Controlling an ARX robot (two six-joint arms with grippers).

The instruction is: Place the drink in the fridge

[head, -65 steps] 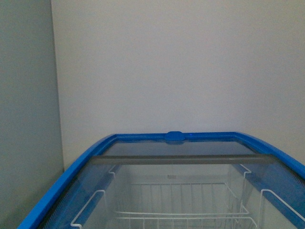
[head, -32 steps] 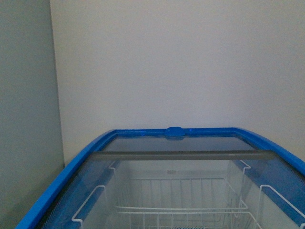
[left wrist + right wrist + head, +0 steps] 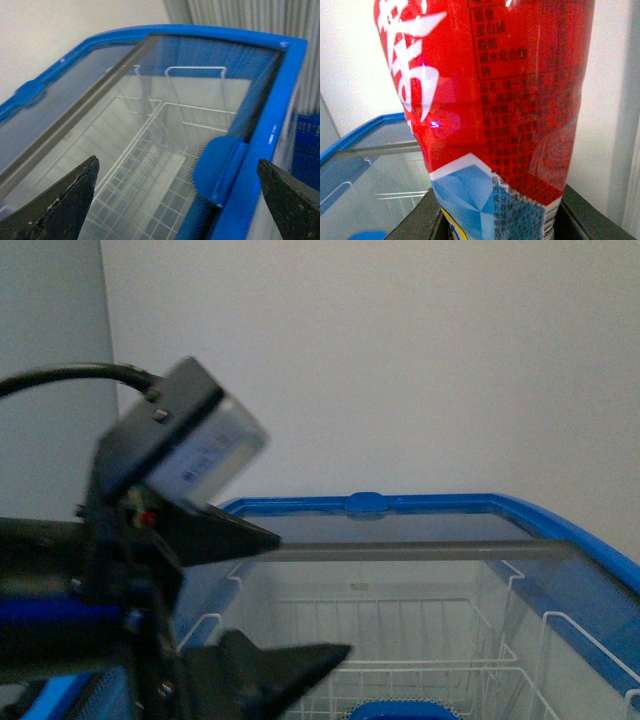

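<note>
The fridge (image 3: 575, 530) is a white chest with a blue rim, and its sliding glass lid (image 3: 400, 552) is seen from above in the front view. My left gripper (image 3: 300, 595) hangs open over the fridge's left side with nothing between its fingers. In the left wrist view the left gripper (image 3: 177, 167) is spread wide above the glass lid (image 3: 150, 100), and a blue handle (image 3: 220, 167) lies between the fingertips. The drink (image 3: 490, 100) fills the right wrist view with its red label and white lettering. My right gripper (image 3: 502, 220) is shut on the drink's lower part, and the cap is out of view.
White wire baskets (image 3: 400, 640) show through the glass. A second blue handle (image 3: 365, 502) sits on the far rim. A white wall stands behind the fridge and a grey wall (image 3: 50, 320) to its left. A blue crate (image 3: 305, 145) stands beside the fridge.
My left arm has come into the front view from the left, over the fridge's left rim. The fridge appears slightly shifted in the view.
</note>
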